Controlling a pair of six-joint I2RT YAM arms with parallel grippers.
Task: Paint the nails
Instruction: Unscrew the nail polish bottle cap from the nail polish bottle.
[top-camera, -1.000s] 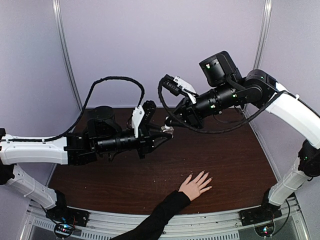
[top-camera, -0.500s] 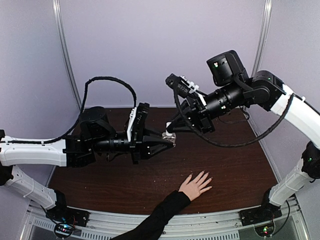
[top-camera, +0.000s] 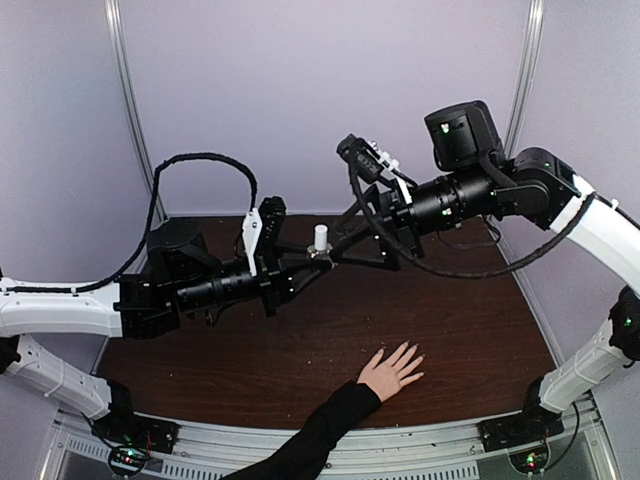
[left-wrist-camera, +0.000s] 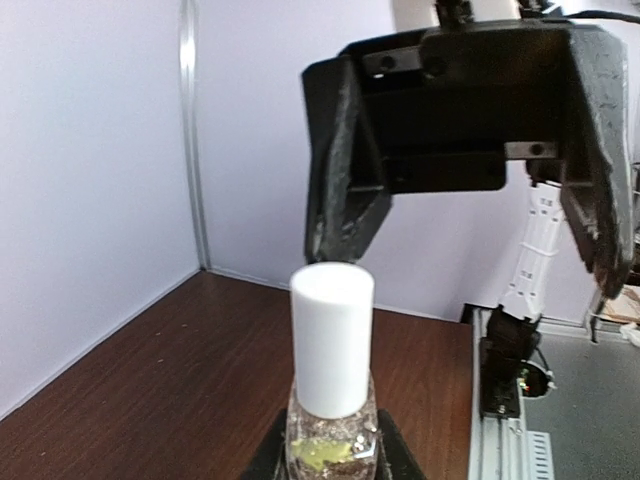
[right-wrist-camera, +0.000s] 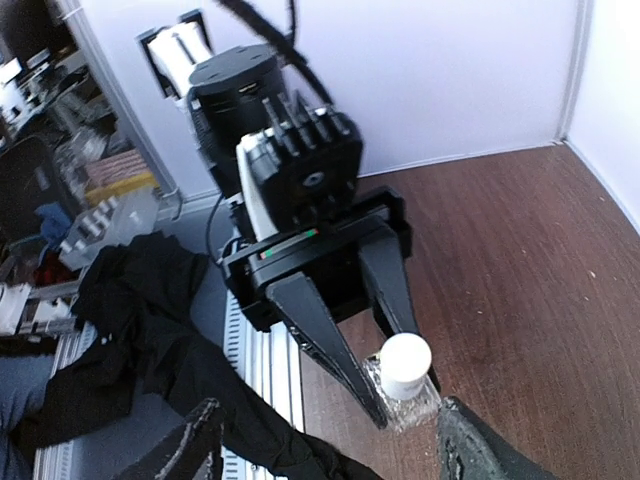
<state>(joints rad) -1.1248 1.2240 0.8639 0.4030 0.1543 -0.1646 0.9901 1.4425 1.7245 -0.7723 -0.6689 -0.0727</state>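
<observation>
A small clear glass polish bottle (left-wrist-camera: 330, 440) with a white cap (left-wrist-camera: 332, 338) stands upright above the table, with my left gripper (top-camera: 317, 256) shut on its glass body. My right gripper (top-camera: 340, 251) is open just to the right of the cap, its black fingers (left-wrist-camera: 345, 205) spread wide and not touching it. In the right wrist view the bottle (right-wrist-camera: 405, 392) sits between the left gripper's fingers (right-wrist-camera: 330, 350), beyond my right gripper (right-wrist-camera: 330, 445). A light-skinned hand (top-camera: 390, 372) in a black sleeve lies flat near the table's front edge, the nails (top-camera: 403, 347) tiny at the spread fingertips, well below both grippers.
The brown wooden table (top-camera: 470, 320) is walled by pale panels at the back and sides. The black sleeve (top-camera: 315, 435) crosses the metal front rail (top-camera: 420, 450). A black cable (top-camera: 200, 165) loops above my left arm.
My right gripper has opened off the white cap and backed away slightly. The left arm has drawn back to the left with the bottle, cap still on. The hand has not moved.
</observation>
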